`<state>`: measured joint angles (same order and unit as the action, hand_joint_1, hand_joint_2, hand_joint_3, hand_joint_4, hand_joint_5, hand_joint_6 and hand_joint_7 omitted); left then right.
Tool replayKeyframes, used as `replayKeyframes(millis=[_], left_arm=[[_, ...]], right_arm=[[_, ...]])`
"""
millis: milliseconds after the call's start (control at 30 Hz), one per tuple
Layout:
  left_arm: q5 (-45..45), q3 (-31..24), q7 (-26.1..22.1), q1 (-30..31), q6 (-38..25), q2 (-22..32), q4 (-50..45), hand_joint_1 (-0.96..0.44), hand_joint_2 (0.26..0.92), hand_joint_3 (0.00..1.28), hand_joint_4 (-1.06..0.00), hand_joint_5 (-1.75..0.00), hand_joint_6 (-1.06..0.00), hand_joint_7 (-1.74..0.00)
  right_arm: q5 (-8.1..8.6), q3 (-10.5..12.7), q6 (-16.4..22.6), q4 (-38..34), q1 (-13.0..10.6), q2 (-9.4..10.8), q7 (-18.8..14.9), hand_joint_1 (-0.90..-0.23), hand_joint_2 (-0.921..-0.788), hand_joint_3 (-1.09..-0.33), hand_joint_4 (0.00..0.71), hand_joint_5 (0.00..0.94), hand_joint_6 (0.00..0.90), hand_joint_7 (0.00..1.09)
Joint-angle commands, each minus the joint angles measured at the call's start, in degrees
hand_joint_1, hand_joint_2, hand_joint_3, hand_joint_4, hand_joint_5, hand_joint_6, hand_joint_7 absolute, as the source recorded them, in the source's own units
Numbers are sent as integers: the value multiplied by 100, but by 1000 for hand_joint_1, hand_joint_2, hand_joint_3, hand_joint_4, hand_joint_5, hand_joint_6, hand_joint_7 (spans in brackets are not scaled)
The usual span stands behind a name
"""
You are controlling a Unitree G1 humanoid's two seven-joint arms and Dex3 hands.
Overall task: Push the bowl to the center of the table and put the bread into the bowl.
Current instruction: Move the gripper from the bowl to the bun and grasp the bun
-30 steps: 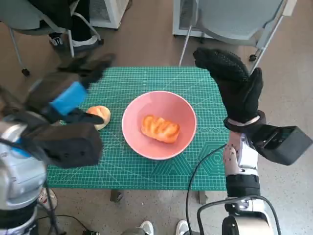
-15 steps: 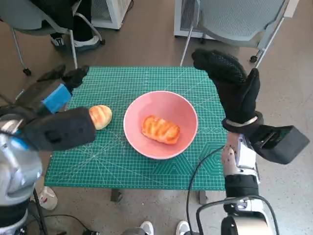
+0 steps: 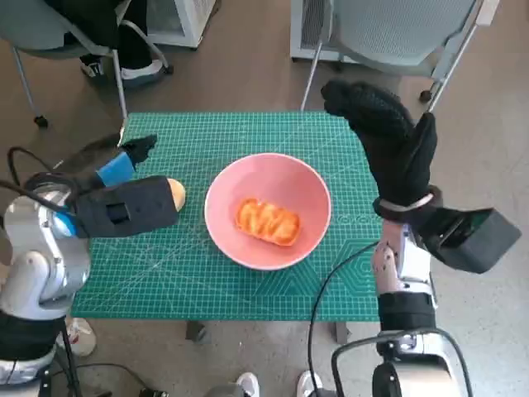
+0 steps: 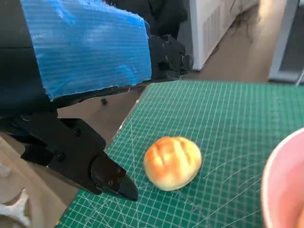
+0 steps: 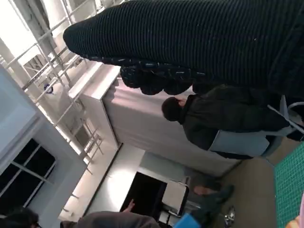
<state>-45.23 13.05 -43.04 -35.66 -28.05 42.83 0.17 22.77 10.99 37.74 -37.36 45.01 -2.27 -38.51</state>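
Pink is the bowl (image 3: 268, 211), sitting near the middle of the green mat (image 3: 223, 273) that covers my table. Inside it lies one bread (image 3: 267, 222), glazed orange and ridged, a little toward my side of the bowl's floor. A sliver of the bowl's rim (image 4: 280, 183) also shows in my left wrist view.

A second bread (image 4: 172, 162), a round golden bun, rests on the mat to the left of the bowl, apart from it. In the head view my left hand covers most of it and only its edge (image 3: 176, 194) peeks out.

My left hand (image 3: 124, 161), black with blue tape over its back, hangs above the mat's left edge, beside the bun. Its fingers (image 4: 109, 178) are spread apart and hold nothing; in the left wrist view one dark fingertip points down near the bun but does not touch it, and the bun lies free on the mat.

My right hand (image 3: 388, 145), in its knitted glove, is raised upright over the table's right edge, beside the bowl and clear of it. Its fingers are extended, close side by side with the thumb set apart, and nothing is in them.

In the right wrist view a person in dark clothes (image 5: 223, 118) sits on a chair. Chairs (image 3: 397, 33) stand on the floor beyond the table.
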Motion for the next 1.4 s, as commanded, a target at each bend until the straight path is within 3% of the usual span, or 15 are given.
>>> replayKeyframes(millis=[33,467,833,1400], left_arm=[[-154,268,115,-337,95,-81,518,-72,675,3,1,1,-99,-1],[-261,878,441,-1342,449,-512,2552,-223,679,4,1,1,-94,-1],[-198,1289,1057,-2331,909,-1055,4668,-269,679,3,1,1,-93,0],[-72,1591,1806,-2952,1380,-1666,6471,-249,673,0,1,1,-89,0]], right_arm=[[54,8,-49,-98,-27,-35,-92,-704,-921,-902,105,11,-1,413],[64,43,-97,-99,-23,-116,-144,-704,-921,-902,106,9,-1,412],[33,33,-81,-89,-43,-170,-125,-704,-921,-901,108,8,-1,414],[12,15,-30,-14,-129,-160,-102,-705,-921,-901,107,5,-1,414]])
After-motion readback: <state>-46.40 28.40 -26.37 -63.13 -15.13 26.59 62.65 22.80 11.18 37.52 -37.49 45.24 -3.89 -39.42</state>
